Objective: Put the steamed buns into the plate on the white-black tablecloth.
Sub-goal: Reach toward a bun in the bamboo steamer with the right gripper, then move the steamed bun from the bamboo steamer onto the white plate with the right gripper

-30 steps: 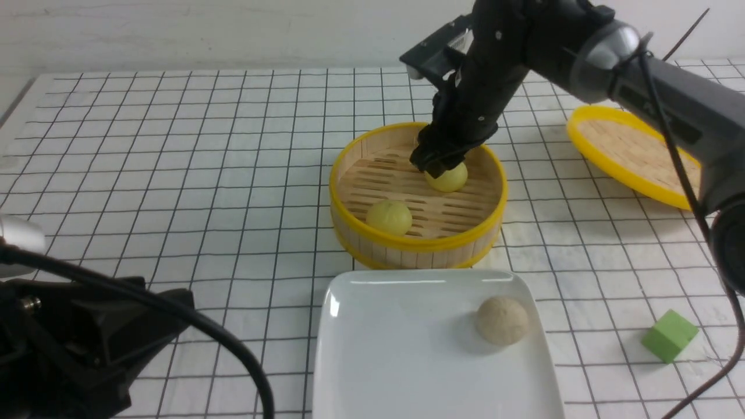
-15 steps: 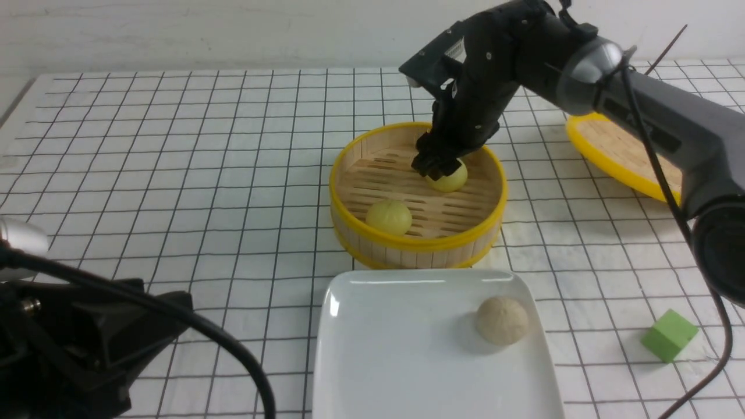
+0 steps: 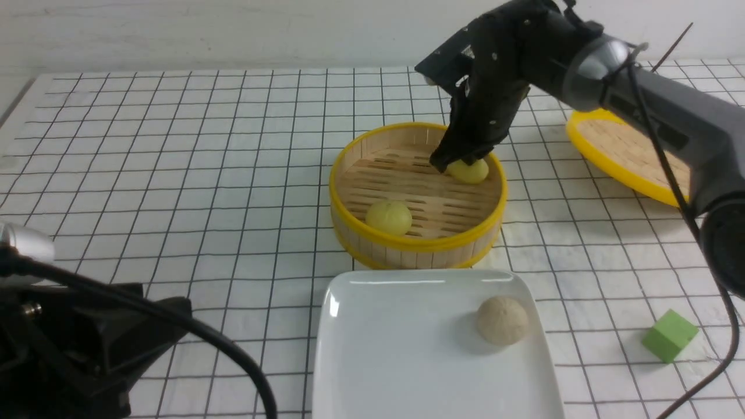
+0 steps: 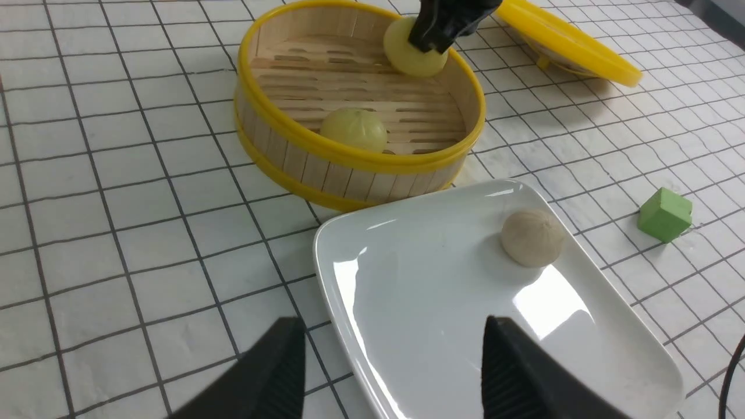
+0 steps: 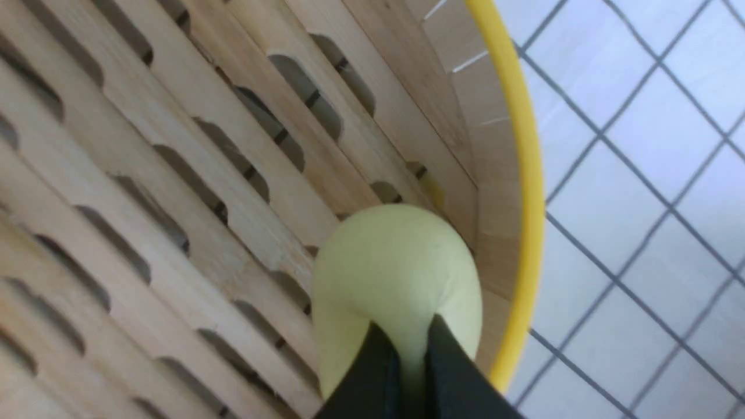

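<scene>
My right gripper [image 3: 460, 160] is shut on a pale yellow steamed bun [image 3: 471, 171] inside the bamboo steamer [image 3: 344, 174], close to its far right wall; the pinched bun also shows in the right wrist view [image 5: 396, 273]. A second yellow bun [image 3: 389, 217] lies on the steamer floor at the near left. A beige-white bun [image 3: 502, 319] sits on the white plate [image 3: 401, 355] in front of the steamer, on the white-black tablecloth [image 3: 174, 145]. My left gripper [image 4: 393, 349] is open and empty, raised above the table to the left of the plate.
The steamer's yellow-rimmed lid [image 3: 631, 151] lies at the back right. A green cube [image 3: 669, 336] sits to the right of the plate. My left arm's body [image 3: 81, 349] and a black cable fill the front left corner.
My right gripper has closed on the yellow bun and moved slightly to the right. The left arm has barely moved.
</scene>
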`<state>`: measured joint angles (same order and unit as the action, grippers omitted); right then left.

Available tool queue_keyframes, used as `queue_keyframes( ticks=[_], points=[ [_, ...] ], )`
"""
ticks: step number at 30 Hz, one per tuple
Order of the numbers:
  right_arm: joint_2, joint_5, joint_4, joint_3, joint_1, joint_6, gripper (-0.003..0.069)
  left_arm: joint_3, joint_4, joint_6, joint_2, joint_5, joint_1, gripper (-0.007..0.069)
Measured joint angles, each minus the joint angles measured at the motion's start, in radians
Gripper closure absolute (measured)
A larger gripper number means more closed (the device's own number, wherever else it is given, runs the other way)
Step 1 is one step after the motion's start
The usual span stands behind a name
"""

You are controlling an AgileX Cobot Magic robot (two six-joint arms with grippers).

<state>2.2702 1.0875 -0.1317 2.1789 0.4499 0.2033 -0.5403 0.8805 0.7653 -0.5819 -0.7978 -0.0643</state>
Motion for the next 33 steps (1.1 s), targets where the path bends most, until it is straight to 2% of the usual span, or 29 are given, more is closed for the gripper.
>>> queue_keyframes(
  ticks=[3, 7, 10, 15, 17, 20, 25, 26, 28, 29, 31, 33],
  points=[
    [-0.077, 0.053, 0.012, 0.000, 0.010, -0.004, 0.0643, 0.000, -0.005, 0.000, 0.000, 0.001, 0.000, 0.0199],
    [-0.215, 0.121, 0.087, 0.001, 0.025, -0.019, 0.0643, 0.000, -0.012, 0.000, 0.000, 0.016, 0.000, 0.0199],
    [-0.309, 0.160, 0.199, 0.001, 0.026, -0.026, 0.0643, 0.000, -0.014, 0.000, 0.000, 0.026, 0.000, 0.0199],
    [-0.399, 0.167, 0.306, -0.048, 0.026, -0.025, 0.0643, 0.000, -0.015, 0.000, 0.000, 0.037, 0.000, 0.0204],
    [-0.440, 0.167, 0.387, -0.127, 0.026, -0.021, 0.0643, 0.000, -0.020, 0.000, 0.000, 0.038, 0.000, 0.0204],
    [-0.489, 0.165, 0.445, -0.286, 0.035, -0.019, 0.0643, 0.000, -0.030, 0.000, 0.000, 0.038, 0.000, 0.0204],
    [-0.556, 0.160, 0.464, -0.579, 0.088, 0.050, 0.0642, 0.000, -0.038, 0.000, 0.000, 0.038, 0.000, 0.0204],
    [-0.556, 0.160, 0.464, -0.579, 0.088, 0.050, 0.0642, 0.000, -0.038, 0.000, 0.000, 0.038, 0.000, 0.0204],
    [-0.565, 0.123, 0.473, -0.696, 0.115, 0.098, 0.0642, 0.000, -0.039, 0.000, 0.000, 0.038, 0.000, 0.0204],
    [-0.564, 0.053, 0.479, -0.764, 0.126, 0.134, 0.0642, 0.000, -0.040, 0.000, 0.000, 0.038, 0.000, 0.0204],
    [-0.558, 0.000, 0.482, -0.800, 0.132, 0.157, 0.0642, 0.000, -0.040, 0.000, 0.000, 0.038, 0.000, 0.0205],
    [-0.536, -0.147, 0.491, -0.871, 0.143, 0.220, 0.0641, 0.000, -0.041, 0.000, 0.000, 0.038, 0.000, 0.0205]
  ],
)
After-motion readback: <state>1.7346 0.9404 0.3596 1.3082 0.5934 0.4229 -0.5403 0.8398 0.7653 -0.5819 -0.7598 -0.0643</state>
